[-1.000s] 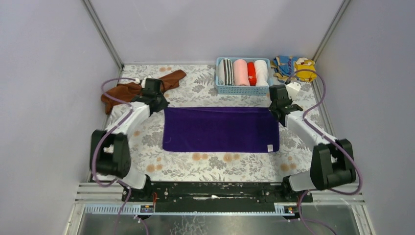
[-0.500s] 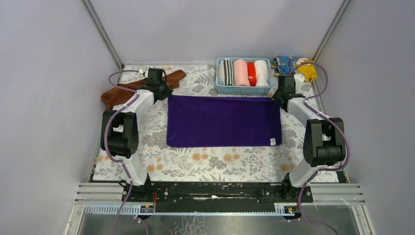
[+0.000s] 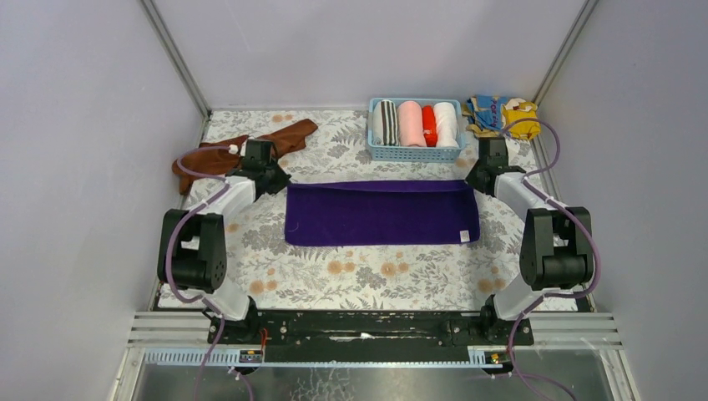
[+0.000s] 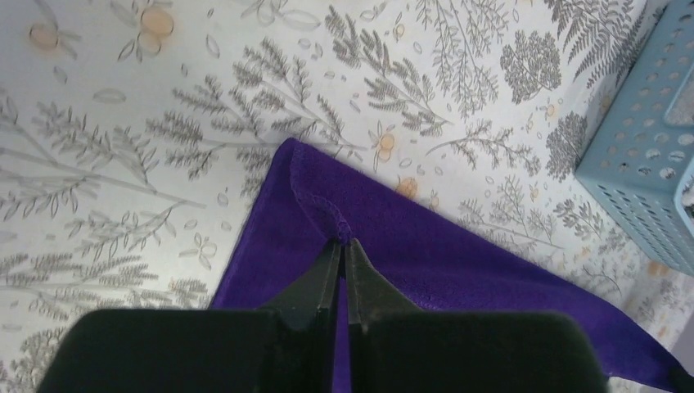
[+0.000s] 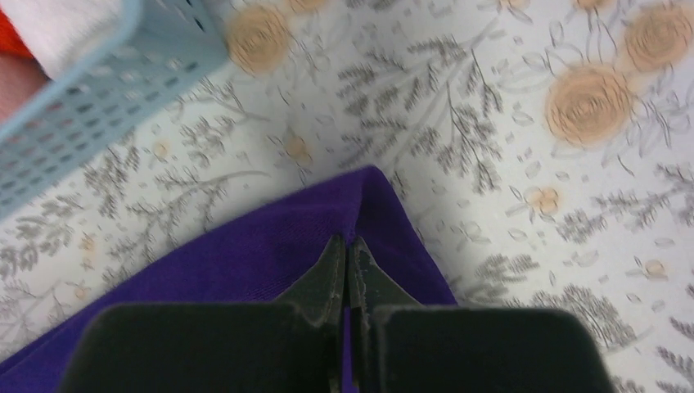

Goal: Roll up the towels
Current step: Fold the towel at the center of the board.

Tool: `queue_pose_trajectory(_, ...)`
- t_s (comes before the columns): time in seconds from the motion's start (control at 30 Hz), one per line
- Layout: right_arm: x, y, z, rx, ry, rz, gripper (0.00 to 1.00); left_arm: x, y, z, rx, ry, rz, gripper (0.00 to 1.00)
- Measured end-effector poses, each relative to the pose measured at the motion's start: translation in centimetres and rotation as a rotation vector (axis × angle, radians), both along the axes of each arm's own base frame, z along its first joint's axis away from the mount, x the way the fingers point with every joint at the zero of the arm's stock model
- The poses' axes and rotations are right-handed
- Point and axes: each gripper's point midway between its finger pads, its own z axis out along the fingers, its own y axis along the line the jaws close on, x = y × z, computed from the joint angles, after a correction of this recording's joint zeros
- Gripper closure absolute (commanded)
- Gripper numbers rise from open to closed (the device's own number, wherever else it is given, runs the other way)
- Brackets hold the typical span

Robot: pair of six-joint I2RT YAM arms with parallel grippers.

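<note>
The deep purple towel (image 3: 382, 214) lies spread across the middle of the floral table, its far edge lifted and folded toward the near side. My left gripper (image 3: 281, 180) is shut on its far left corner (image 4: 315, 192). My right gripper (image 3: 472, 180) is shut on its far right corner (image 5: 368, 196). In both wrist views the jaws pinch the purple cloth between them. The rust-brown towel (image 3: 219, 154) lies crumpled at the far left, behind the left arm.
A blue basket (image 3: 373, 134) holding striped, pink, red and white rolled towels stands at the back centre; its corner shows in both wrist views (image 4: 646, 155) (image 5: 90, 90). A yellow-and-blue patterned cloth (image 3: 501, 114) lies at the back right. Grey walls enclose the table.
Both grippers pushed the purple towel's far corners away toward the basket, then drew them back toward the near side, so the towel now looks narrower front to back.
</note>
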Motion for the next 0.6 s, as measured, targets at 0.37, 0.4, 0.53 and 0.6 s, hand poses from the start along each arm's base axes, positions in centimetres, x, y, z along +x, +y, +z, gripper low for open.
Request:
queue_pose_trajectory(0.37,-6.3,-0.5,0.1,0.006,0.084,-0.006,1.0,-6.6,-0.3,0.9,-0.091,-0.029,0.031,1.0)
queue_pose_trajectory(0.4,-6.9,-0.5,0.2,0.007,0.084,-0.005,1.0,-7.3,-0.3,0.6,-0.097,-0.024,0.033,1.0)
queue_pose_trajectory(0.53,-9.1,-0.4,0.2,0.014,0.09,-0.004,1.0,-9.8,-0.4,-0.3,-0.116,-0.009,0.039,1.0)
queue_pose_trajectory(0.6,-10.5,-0.3,-0.5,0.025,0.099,-0.003,1.0,-10.6,-0.4,-0.5,-0.121,-0.01,0.038,1.0)
